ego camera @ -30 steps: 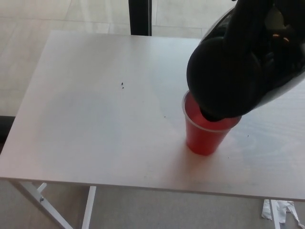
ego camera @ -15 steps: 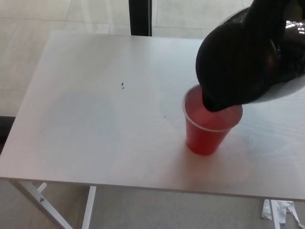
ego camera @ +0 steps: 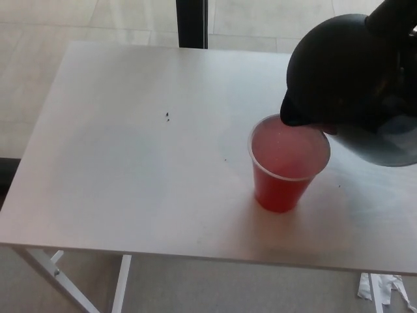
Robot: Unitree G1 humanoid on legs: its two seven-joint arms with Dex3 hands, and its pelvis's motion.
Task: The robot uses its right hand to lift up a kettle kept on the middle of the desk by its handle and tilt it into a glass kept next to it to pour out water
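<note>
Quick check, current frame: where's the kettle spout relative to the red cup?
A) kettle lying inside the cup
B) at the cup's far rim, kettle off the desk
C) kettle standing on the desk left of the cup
B: the kettle hangs in the air with its spout at the far rim of the red cup, clear of the desk.

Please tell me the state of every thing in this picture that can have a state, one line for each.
Black kettle with grey body: held up in the air, tilted, spout over the cup's far rim.
Red plastic cup: upright on the table, liquid inside, mouth open.
White table: level, a few dark specks on it.
Right hand: hidden, state unclear.
Left hand: not in view.
</note>
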